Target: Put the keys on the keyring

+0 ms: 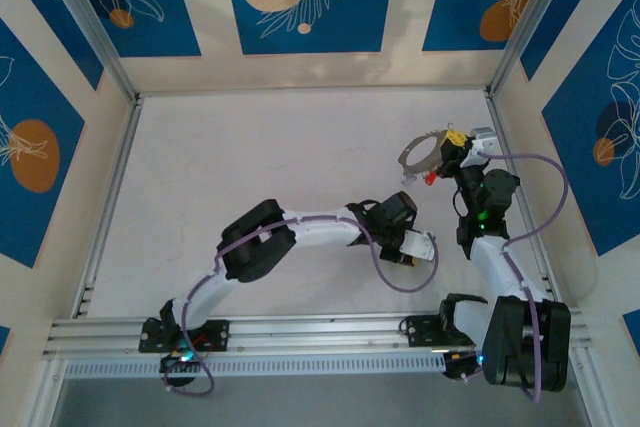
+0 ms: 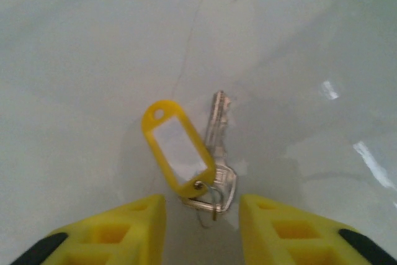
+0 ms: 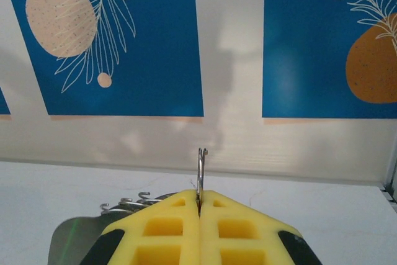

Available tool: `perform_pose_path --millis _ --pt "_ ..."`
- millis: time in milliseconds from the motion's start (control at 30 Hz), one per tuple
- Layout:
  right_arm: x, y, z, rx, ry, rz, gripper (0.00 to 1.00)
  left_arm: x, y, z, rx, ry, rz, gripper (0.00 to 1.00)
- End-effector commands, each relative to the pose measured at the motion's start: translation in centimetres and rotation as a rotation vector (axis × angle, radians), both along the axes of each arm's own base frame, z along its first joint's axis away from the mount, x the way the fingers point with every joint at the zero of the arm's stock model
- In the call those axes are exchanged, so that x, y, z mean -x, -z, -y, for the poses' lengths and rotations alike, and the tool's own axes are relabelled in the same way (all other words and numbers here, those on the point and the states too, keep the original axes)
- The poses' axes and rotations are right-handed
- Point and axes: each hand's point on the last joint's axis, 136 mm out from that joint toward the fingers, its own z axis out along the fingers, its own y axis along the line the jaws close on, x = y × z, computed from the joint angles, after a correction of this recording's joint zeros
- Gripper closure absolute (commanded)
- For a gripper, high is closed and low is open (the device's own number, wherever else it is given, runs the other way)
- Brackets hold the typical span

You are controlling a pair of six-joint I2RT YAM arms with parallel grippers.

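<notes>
The key (image 2: pixel 217 125), silver, lies flat on the white table (image 2: pixel 93 41), joined by a small split ring (image 2: pixel 208 200) to a yellow plastic tag (image 2: pixel 177 147) whose white insert looks blank. The left gripper (image 2: pixel 201 215) straddles the key's head, its yellow fingers apart on either side. Beyond the key, toward the back wall, the right gripper (image 3: pixel 200 206) is clamped on the thin grey keyring (image 3: pixel 201 172), whose wire stands upright.

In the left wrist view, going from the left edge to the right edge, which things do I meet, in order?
Yellow finger → yellow tag → metal key → other yellow finger.
</notes>
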Motion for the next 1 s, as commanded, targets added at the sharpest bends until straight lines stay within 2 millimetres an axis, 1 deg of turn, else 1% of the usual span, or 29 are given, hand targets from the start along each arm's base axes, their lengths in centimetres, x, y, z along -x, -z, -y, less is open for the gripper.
perform_pose_path --millis 0,67,267,500,633,700,767,933,967 --pt "0.6 -1.8 -0.1 0.015 -0.006 0.074 1.0 -0.2 1.0 0.2 -0.035 -0.012 0.023 0.7" --pt "0.6 -1.8 -0.1 0.015 -0.007 0.075 1.0 -0.2 1.0 0.3 -0.032 -0.009 0.036 0.71" --pt "0.8 -1.8 0.0 0.018 -0.001 0.079 1.0 0.5 1.9 0.1 -0.067 0.015 0.068 0.74" --pt "0.8 -1.9 0.0 0.016 -0.005 0.083 1.0 0.3 2.1 -0.1 -0.081 0.014 0.087 0.87" --pt "0.8 -1.8 0.0 0.018 -0.007 0.082 1.0 0.3 2.3 -0.4 -0.098 0.028 0.095 0.9" --pt "0.9 -1.8 -0.1 0.019 -0.007 0.082 1.0 0.4 2.4 -0.6 -0.111 0.034 0.098 0.96" --pt "0.9 -1.7 0.0 0.02 -0.006 0.082 1.0 0.2 2.4 -0.8 -0.116 0.032 0.107 1.0" --pt "0.9 -1.3 0.0 0.032 -0.003 0.073 1.0 0.0 2.0 -1.6 -0.127 0.032 0.126 1.0" --pt "0.9 -1.2 -0.1 0.039 -0.006 0.071 1.0 0.0 1.7 -1.8 -0.126 0.029 0.126 1.0"
